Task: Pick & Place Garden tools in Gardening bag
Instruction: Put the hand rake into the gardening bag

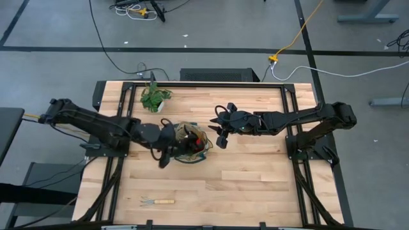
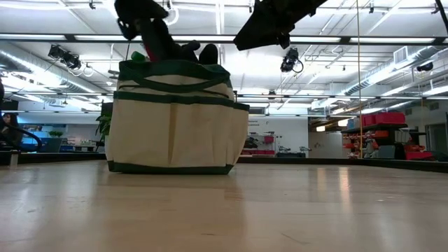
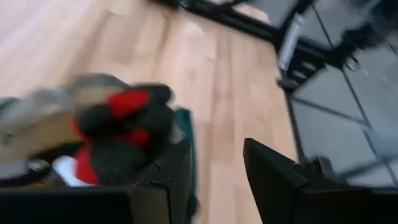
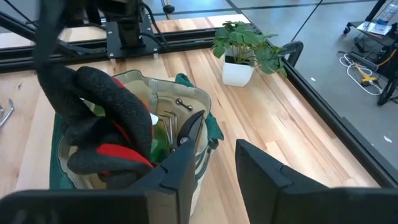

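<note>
- While both arms meet over mid-table, the left gripper [image 1: 167,155] hangs at the near-left rim of the soft beige canvas bag with dark green trim [image 1: 190,142], its fingers [image 3: 171,180] parted with nothing between them.
- The right gripper [image 1: 220,131] hovers just right of the bag, jaws likewise apart and empty.
- Red-and-black gloves [image 4: 102,127] bulge from the bag's mouth beside dark-handled pruning shears [image 4: 189,127].
- One wooden-handled metal hand fork [image 1: 157,202] lies well apart, near the table's front edge.
- A leafy potted plant [image 1: 154,97] stands at the far edge of the wooden table [image 1: 255,185].
</note>
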`<state>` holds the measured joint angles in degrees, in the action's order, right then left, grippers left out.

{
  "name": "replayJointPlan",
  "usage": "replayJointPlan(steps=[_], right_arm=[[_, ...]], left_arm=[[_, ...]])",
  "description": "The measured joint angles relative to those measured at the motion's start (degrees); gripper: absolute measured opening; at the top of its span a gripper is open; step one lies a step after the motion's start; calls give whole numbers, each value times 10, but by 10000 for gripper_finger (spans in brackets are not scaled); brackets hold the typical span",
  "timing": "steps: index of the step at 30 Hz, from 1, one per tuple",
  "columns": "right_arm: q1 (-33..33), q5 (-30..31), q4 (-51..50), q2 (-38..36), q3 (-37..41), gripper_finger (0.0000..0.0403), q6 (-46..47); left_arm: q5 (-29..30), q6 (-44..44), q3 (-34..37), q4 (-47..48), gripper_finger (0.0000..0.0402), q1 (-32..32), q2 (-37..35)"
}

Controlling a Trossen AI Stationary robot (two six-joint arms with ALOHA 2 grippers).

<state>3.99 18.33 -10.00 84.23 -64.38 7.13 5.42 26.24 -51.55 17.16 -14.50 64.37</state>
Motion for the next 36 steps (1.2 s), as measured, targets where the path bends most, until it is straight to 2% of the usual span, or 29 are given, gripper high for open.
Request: replayJointPlan(steps=[5,12,20,28,36], right_arm=[[0,0,-1,0,0,119,1],[0,-29,5,0,0,119,1],[0,-29,15,0,0,119,1],[0,-29,18,0,0,119,3],[0,-28,19,0,0,119,9]], left_arm=[[-28,1,0,41,151,-47,-15],[-54,5,0,48,151,-144,-15],[8,44,0,58,151,-240,-14],[72,107,0,71,151,-300,-12],[86,187,0,82,151,-341,53]])
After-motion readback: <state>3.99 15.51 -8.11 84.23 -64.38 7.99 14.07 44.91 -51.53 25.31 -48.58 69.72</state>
